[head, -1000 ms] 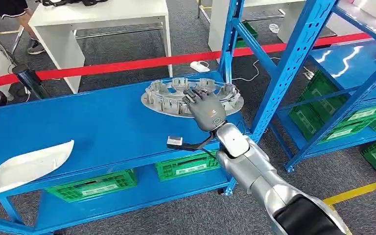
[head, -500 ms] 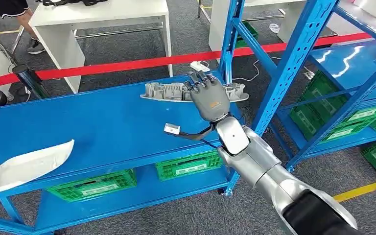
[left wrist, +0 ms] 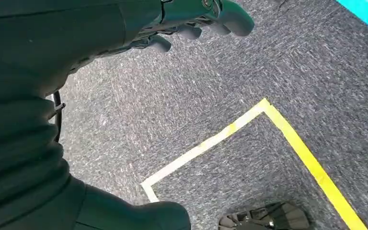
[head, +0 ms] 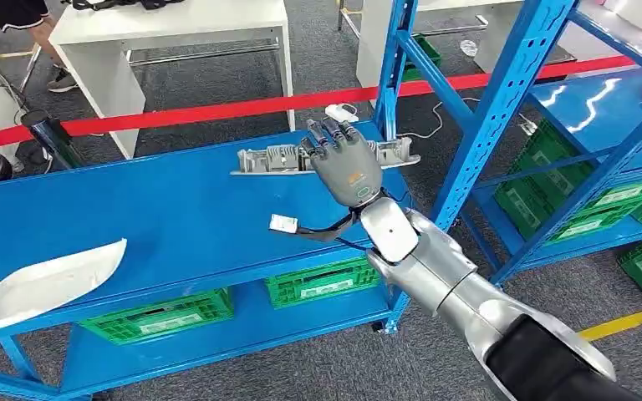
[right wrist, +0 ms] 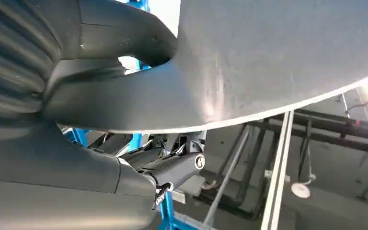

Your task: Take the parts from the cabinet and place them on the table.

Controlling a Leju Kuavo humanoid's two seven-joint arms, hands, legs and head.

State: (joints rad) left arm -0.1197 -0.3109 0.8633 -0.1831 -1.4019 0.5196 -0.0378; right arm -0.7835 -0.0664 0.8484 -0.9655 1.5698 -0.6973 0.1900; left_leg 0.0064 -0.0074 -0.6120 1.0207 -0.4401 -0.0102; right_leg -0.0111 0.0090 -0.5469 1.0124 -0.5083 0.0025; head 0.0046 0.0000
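Right robot hand (head: 347, 167) grips the round metal part (head: 277, 157) at its near rim, thumb under and fingers over, as the right wrist view suggests with the thumb (right wrist: 124, 103) pressed against the part's pale underside (right wrist: 287, 57). The part is lifted off the blue shelf (head: 159, 217) and seen almost edge-on, roughly level, over the shelf's far right corner beside the blue upright post (head: 485, 125). The rim grip probably suits a wide flat disc: the hand can't span it, so it pinches the edge and carries it flat to keep it from swinging.

Left robot hand (left wrist: 196, 21) hangs by the floor with nothing in it, fingers loosely curled; I can't tell if it's properly closed.

A white curved panel (head: 42, 284) lies on the shelf's near left end, likely another part to fetch. The white table (head: 175, 25) stands behind the red tape (head: 217, 109), probably the drop-off surface.
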